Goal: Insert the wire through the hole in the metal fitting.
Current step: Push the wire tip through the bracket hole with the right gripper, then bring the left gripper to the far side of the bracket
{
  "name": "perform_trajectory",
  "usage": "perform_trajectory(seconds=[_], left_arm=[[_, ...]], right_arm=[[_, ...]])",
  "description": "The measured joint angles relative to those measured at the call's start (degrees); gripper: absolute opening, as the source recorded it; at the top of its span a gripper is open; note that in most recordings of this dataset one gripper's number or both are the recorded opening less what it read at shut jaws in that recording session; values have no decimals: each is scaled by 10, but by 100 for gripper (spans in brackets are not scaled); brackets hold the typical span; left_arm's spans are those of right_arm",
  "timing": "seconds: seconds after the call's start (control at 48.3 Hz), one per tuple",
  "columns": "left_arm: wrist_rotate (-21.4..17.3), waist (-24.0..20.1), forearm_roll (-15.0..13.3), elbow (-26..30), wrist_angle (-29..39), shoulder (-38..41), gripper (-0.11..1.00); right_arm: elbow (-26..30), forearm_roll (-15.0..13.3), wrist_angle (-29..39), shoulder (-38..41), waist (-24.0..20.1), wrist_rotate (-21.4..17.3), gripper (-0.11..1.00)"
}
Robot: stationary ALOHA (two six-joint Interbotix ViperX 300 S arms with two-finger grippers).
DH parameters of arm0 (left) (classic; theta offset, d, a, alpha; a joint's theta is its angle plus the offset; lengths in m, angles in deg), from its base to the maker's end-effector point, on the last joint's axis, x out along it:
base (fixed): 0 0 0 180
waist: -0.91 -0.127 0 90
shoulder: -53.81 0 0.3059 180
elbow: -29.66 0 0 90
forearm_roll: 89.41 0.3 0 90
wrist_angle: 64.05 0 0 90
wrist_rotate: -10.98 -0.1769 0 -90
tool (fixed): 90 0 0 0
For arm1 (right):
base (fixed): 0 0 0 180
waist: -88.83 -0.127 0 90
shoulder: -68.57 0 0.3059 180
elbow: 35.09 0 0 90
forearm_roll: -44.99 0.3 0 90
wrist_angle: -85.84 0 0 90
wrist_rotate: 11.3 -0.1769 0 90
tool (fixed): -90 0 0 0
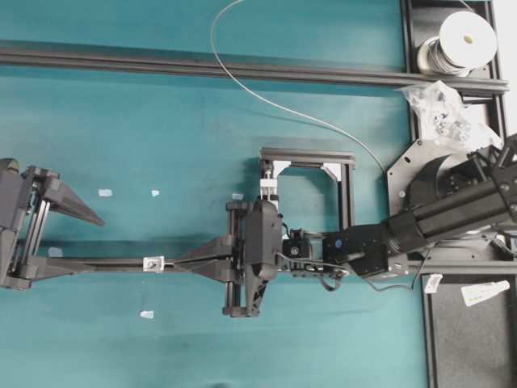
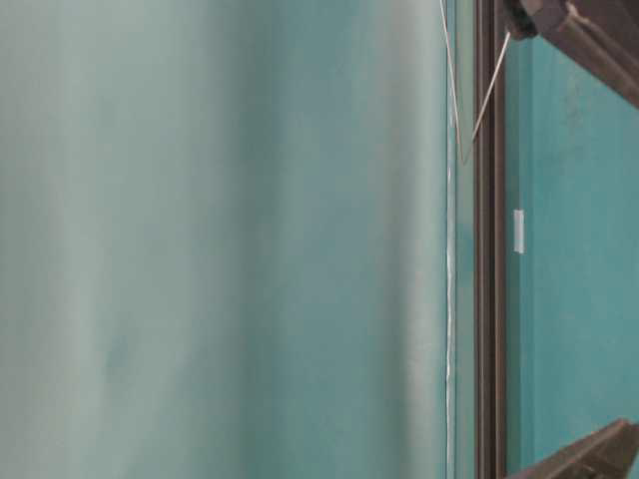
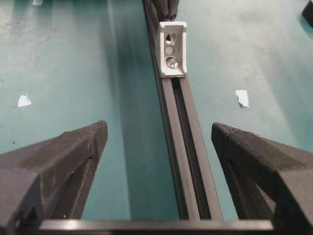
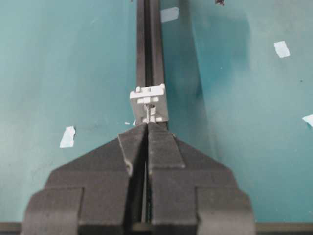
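Note:
The metal fitting (image 1: 152, 263) (image 3: 172, 49) (image 4: 149, 103) is a small silver bracket sitting on a black rail. My right gripper (image 1: 179, 260) (image 4: 147, 126) is shut on the wire, its tips just short of the fitting. The thin wire (image 4: 148, 115) sticks out a little past the tips and meets the fitting's face at its hole. Behind the arm, the wire (image 1: 266, 101) (image 2: 489, 85) curves away. My left gripper (image 1: 85, 242) (image 3: 159, 129) is open, holds nothing, and straddles the rail on the fitting's other side, well back from it.
The black rail (image 1: 105, 263) (image 3: 188, 161) runs between the two grippers. A silver spool (image 1: 460, 40) and a plastic bag of parts (image 1: 443, 109) lie at the back right. A black frame (image 1: 311, 158) stands behind the right wrist. White tape scraps (image 1: 105, 192) dot the teal mat.

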Motion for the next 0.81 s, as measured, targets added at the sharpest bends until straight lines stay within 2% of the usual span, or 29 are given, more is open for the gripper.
perform_trajectory(seconds=[0.352, 0.807], left_arm=[[0, -1, 1, 9, 1, 10, 75], [0, -6, 1, 61, 25, 41, 75]], right_arm=[[18, 0, 1, 16, 4, 1, -1], [23, 0, 0, 18, 6, 3, -1]])
